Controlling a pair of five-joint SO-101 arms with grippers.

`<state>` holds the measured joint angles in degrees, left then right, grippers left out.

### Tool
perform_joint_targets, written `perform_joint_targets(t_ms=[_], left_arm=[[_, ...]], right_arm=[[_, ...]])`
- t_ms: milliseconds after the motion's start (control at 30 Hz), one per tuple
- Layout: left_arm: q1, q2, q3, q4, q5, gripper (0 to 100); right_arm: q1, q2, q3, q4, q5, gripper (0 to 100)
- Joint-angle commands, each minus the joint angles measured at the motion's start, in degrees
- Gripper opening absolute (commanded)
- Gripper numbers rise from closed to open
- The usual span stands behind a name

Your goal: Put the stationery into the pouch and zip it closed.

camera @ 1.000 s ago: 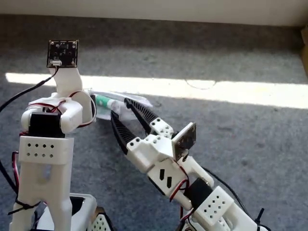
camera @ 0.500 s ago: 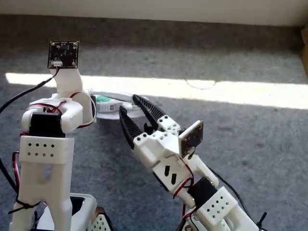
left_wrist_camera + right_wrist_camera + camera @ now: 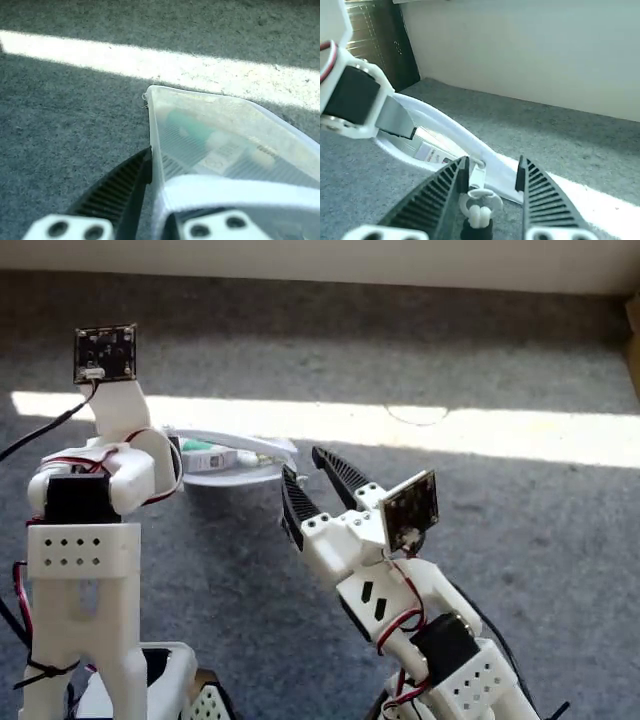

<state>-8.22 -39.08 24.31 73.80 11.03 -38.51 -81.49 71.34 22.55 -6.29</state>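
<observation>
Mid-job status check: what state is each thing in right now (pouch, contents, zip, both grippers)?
pouch: held at one edge by the left gripper.
stationery: inside the pouch.
zip pull: ungripped, by the right gripper's fingers; how far zipped, cannot tell.
left gripper: shut on the pouch.
right gripper: open.

White arms [image 3: 85, 570], black ribbed fingers [image 3: 338, 470], red wiring [image 3: 400, 625].

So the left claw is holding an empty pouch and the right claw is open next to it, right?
Not empty. The left wrist view shows stationery inside the pouch, through its clear side. The rest stands: the left claw holds it, and the right claw is open next to it.
</observation>
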Motion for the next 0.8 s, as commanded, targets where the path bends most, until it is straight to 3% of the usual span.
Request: perform_joint_targets(t_ms=[0, 333, 767], left_arm=[[-3.1, -1.8, -1.3, -2.0, 1.1, 1], [-5.2, -1.8, -1.3, -2.7, 1.1, 1], [-5.2, -1.8, -1.2, -2.7, 1.1, 1]], right_arm=[[0.5, -2.9, -3.8, 1.2, 0.6, 14.8], [-6.5, 5.8, -0.9, -1.5, 0.7, 15.2], [-6.7, 19.3, -0.3, -9.6, 0.7, 15.2]])
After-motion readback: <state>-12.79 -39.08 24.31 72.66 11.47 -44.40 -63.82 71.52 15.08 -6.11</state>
